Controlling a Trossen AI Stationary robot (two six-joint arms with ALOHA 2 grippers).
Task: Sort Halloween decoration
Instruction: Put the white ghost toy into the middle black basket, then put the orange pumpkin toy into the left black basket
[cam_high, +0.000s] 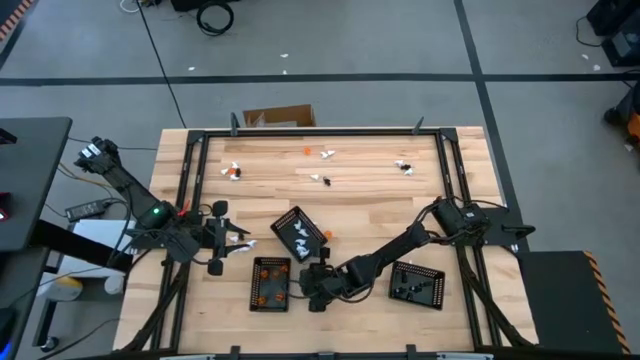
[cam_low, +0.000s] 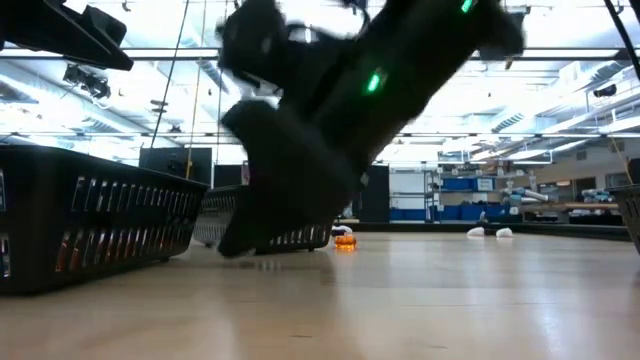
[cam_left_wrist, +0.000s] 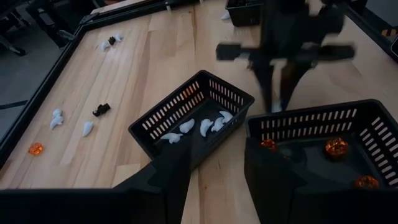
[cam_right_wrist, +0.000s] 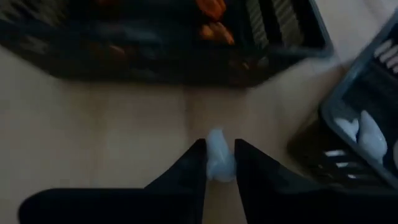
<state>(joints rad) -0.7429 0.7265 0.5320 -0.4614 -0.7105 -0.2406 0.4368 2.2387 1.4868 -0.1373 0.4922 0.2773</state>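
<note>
The right tool (cam_right_wrist: 219, 155) reaches low across to the desk's near middle, fingers pinched together. The left tool (cam_high: 222, 238) hovers near left, fingers apart.

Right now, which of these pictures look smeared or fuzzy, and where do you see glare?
Low view: the arm up close is a dark smear, with bright ceiling lights glaring behind it. Right wrist view: soft all over; the right gripper pinches a fuzzy white piece. Left wrist view: the far arm is streaked. High view: evenly lit, no glare.
</note>
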